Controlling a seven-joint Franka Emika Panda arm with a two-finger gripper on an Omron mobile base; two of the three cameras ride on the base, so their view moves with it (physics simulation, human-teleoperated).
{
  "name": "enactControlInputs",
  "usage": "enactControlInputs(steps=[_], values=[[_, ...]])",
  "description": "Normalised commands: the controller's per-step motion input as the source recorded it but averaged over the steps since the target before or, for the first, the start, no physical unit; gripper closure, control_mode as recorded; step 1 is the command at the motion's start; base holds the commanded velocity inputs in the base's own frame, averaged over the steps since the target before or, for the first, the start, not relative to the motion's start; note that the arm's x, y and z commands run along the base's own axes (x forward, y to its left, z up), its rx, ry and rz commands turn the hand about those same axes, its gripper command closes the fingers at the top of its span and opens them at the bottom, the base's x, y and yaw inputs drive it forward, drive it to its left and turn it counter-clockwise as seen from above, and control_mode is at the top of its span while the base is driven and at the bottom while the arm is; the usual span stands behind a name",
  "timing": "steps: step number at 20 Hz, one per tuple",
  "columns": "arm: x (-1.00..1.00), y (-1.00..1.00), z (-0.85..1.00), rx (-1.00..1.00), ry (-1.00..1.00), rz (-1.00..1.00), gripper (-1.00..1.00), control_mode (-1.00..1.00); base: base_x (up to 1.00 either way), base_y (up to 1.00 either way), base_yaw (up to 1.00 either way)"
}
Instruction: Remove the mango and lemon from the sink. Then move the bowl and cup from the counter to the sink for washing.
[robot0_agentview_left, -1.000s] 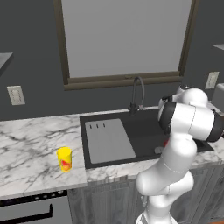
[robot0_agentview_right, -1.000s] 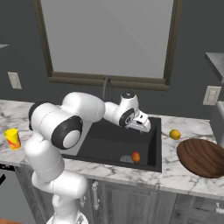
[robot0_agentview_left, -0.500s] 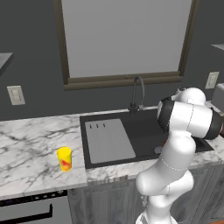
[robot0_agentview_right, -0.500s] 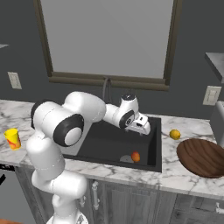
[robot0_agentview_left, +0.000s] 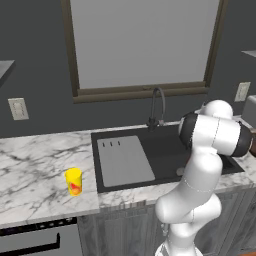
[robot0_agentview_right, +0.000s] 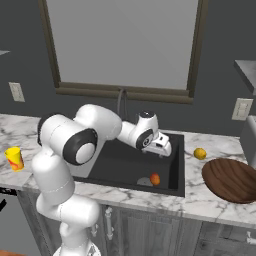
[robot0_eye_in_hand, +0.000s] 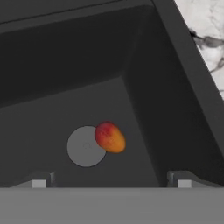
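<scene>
Fingers spread wide above black sink, beside marble counter.

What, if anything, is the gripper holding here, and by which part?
Nothing. The open gripper hangs above the orange-red egg-shaped mango lying beside the drain in the black sink.

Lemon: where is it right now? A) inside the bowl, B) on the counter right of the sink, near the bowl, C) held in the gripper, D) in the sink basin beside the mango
B: the lemon lies on the counter between the sink and the bowl, touching neither.
</scene>
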Motion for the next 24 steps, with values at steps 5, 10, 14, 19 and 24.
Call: enactControlInputs(steps=[5,10,14,19,24], values=[[0.00,0.05,-0.23,0.00,0.01,0.09,-1.00,-1.00,0.00,0.00,0.00],[0.02,0.06,-0.24,0.00,0.06,0.10,-1.00,-1.00,0.00,0.00,0.00],[0.03,0.00,-0.20,0.00,0.06,0.09,-1.00,-1.00,0.00,0.00,0.00],[0.02,0.01,-0.22,0.00,0.06,0.07,-1.00,-1.00,0.00,0.00,0.00],[0.01,0.00,-0.20,0.00,0.01,0.07,-1.00,-1.00,0.00,0.00,0.00]])
